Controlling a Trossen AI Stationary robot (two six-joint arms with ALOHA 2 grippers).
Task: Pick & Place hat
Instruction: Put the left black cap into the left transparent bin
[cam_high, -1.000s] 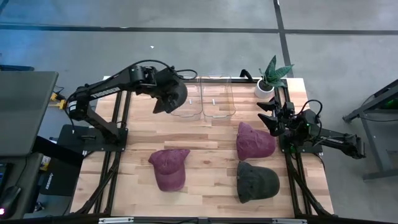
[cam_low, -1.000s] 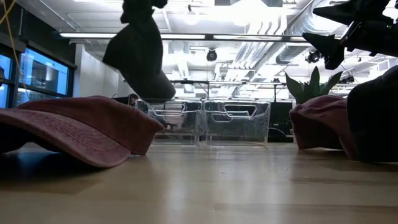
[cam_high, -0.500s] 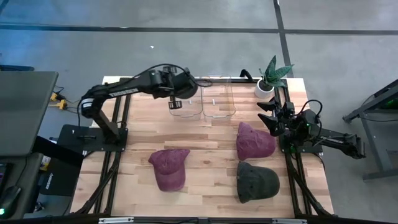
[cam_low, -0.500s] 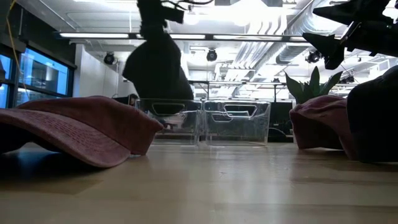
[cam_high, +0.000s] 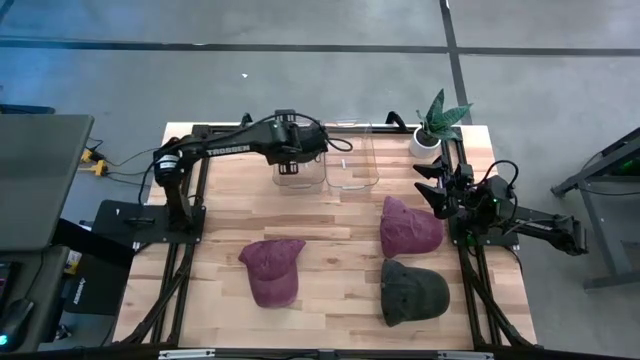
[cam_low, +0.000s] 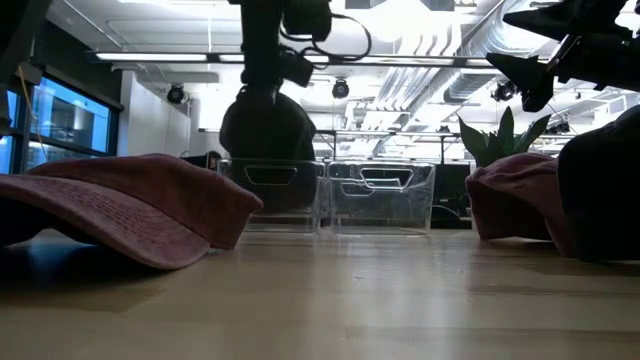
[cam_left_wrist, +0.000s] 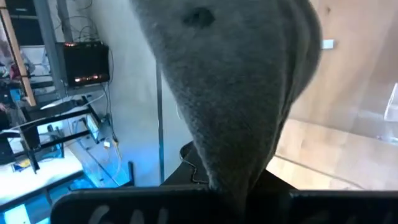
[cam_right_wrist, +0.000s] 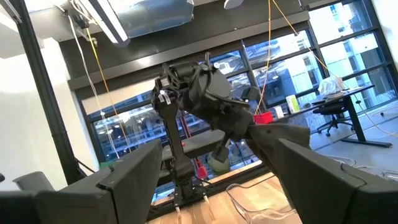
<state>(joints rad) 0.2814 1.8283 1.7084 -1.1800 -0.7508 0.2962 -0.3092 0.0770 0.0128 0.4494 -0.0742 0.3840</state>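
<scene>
My left gripper is over the left clear bin at the table's far edge, shut on a dark grey hat. The hat hangs below the gripper, its lower edge below that bin's rim, inside the bin. It also fills the left wrist view, where this grey hat hides the fingers. From above, the arm hides most of it. My right gripper waits open near the table's right edge, above a maroon hat; its fingers stand wide apart around the gap. My left gripper holds the dark grey hat from above, pointing down. The cloth narrows to a bunched part where it enters the gripper, which hides the fingers. The hat hangs clear of the table below the gripper, partly inside the left bin.
A second clear bin stands right of the first. A maroon hat lies left of centre and a dark hat lies near the right front. A potted plant stands at the far right corner. Bare wood lies in the table's middle.
My left gripper has moved toward the table's right and far edge, from left of the bins to over the left bin, and has come down. The hat has travelled with it, hanging lower now, down past the bin's rim. The right arm has kept still.
</scene>
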